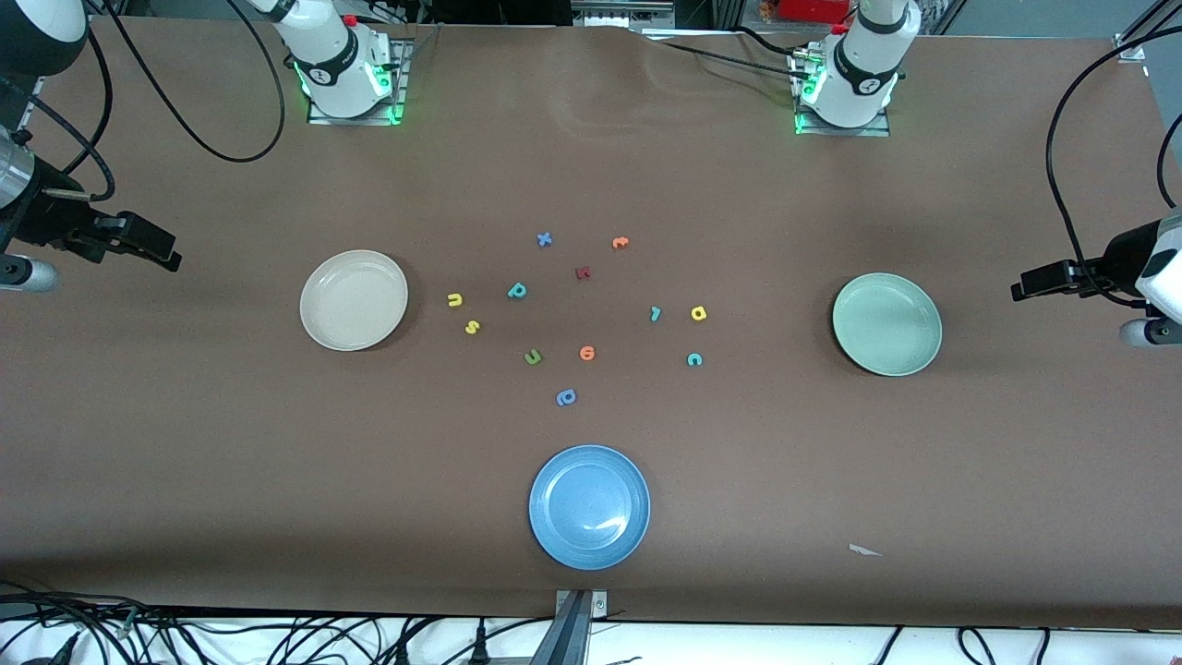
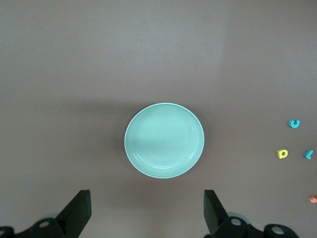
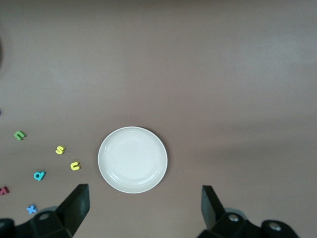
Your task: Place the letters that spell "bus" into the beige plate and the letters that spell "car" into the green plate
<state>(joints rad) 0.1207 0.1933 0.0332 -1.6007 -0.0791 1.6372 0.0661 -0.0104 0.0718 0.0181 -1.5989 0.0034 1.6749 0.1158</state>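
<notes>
Lower centre of the front frame: blue plate, nothing in it. Small white scrap toward lower right.

Above the blue plate, the letter scatter begins mid-frame. Periwinkle b/p letter lowest. Then green u-shaped letter, orange round letter, teal c in a rough row.

Next row up: yellow s, thin teal r, yellow a. Slightly higher: yellow u, teal b. All flat on the brown table, none touching another.

Beige plate centre-left of frame, just beside the u and s, nothing on it. Green plate centre-right, well apart from the c, a, r group, also bare. No task letter is in either plate.

Higher in the scatter: dark red letter, then blue x and orange t-like letter, uppermost.

Right gripper at the frame's left edge, hovering over table toward the right arm's end; in its wrist view the beige plate sits between widely spread fingers, nothing pinched.

Left gripper at the frame's right edge, over table toward the left arm's end; fingers spread wide, holding nothing, green plate below them.

Arm bases along the top edge.
</notes>
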